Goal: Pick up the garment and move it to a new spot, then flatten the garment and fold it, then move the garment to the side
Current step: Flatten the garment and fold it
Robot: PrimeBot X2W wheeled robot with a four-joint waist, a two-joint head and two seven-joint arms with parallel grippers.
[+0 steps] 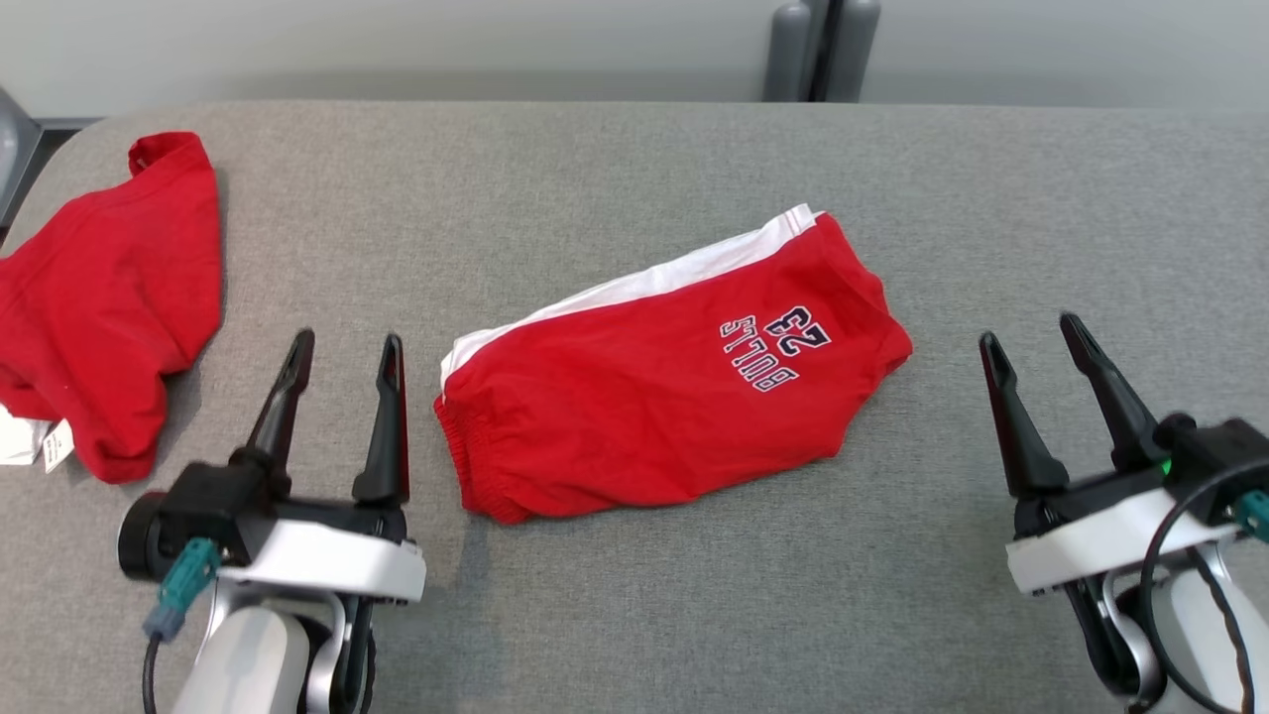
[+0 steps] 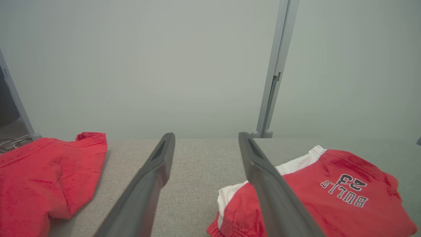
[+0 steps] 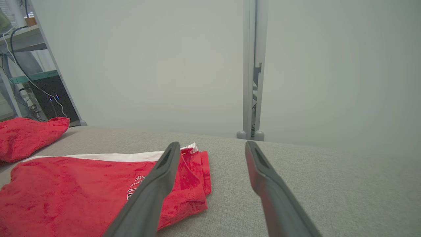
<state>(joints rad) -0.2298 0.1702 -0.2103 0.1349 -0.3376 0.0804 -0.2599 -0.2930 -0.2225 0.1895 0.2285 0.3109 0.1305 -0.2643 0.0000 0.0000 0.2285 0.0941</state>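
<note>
Garment (image 1: 654,407) lies folded in the middle of the grey table (image 1: 595,169). It is red, with a white strip along its far edge and BULLS 23 printed on top. Its long side runs from left to right, and it tilts. The left end, with the bunched-up hem, is closer to the robot, and the right end is farther away.

The left gripper (image 1: 347,342) is just beside that left end, not touching it. The right gripper (image 1: 1029,329) is near the right end, a little more apart. Both grippers have their two dark fingers spread wide, and both hold nothing. So the garment sits between the two, with the left one a bit nearer.

I think the folding looks done, so moving it to the side is likely next. Each gripper would then need to come in toward its own end, so the fold does not fall open.

Another red cloth (image 1: 109,297) with a small white label (image 1: 57,444) lies crumpled at the table's left edge, well apart from the garment.
</note>
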